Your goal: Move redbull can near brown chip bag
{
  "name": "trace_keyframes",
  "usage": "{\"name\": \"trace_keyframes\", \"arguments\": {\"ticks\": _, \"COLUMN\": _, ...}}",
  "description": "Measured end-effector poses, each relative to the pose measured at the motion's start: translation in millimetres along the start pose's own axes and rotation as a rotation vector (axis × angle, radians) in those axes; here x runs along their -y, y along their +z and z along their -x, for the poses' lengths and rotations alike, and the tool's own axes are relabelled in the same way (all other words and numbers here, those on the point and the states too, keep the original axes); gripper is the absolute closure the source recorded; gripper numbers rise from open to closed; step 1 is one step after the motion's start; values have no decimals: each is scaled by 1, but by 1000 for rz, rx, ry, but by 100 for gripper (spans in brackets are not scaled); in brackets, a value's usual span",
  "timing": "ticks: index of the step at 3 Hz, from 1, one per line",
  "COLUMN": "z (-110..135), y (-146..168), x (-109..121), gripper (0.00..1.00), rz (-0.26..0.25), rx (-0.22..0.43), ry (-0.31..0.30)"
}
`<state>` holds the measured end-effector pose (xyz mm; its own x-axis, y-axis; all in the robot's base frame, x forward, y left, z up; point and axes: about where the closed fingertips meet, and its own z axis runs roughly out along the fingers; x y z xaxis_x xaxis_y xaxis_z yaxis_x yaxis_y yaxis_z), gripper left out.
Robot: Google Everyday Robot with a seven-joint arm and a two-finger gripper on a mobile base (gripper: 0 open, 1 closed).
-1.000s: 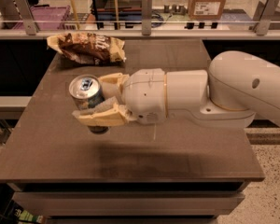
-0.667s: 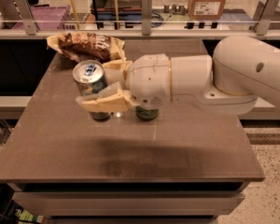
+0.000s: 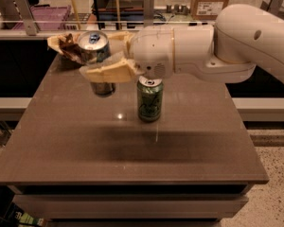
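My gripper [image 3: 100, 60] is shut on the redbull can [image 3: 95, 48], a slim silver can with a silver top, and holds it above the dark table [image 3: 132, 141] near its back left part. The brown chip bag [image 3: 66, 45] lies at the table's back left corner, just left of and behind the can, and is mostly hidden by the can and my fingers [image 3: 109, 71]. My white arm [image 3: 217, 46] reaches in from the right.
A green can [image 3: 149, 100] with script lettering stands upright near the table's middle, just below my wrist. Behind the table runs a railing with shelves, a purple crate [image 3: 47, 18] and a cardboard box [image 3: 209, 4].
My gripper has carried the redbull can up and toward the back, closer to the chip bag. The green can, hidden before, now stands in view.
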<state>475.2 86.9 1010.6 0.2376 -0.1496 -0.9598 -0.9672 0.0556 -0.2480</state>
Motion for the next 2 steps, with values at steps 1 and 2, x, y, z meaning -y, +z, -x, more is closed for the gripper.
{"name": "trace_keyframes", "arguments": {"ticks": 1, "z": 6, "y": -6, "x": 27, "gripper": 100, "rz": -12, "rx": 10, "ry": 0}}
{"name": "trace_keyframes", "arguments": {"ticks": 2, "z": 9, "y": -17, "x": 54, "gripper": 100, "rz": -42, "rx": 10, "ry": 1}}
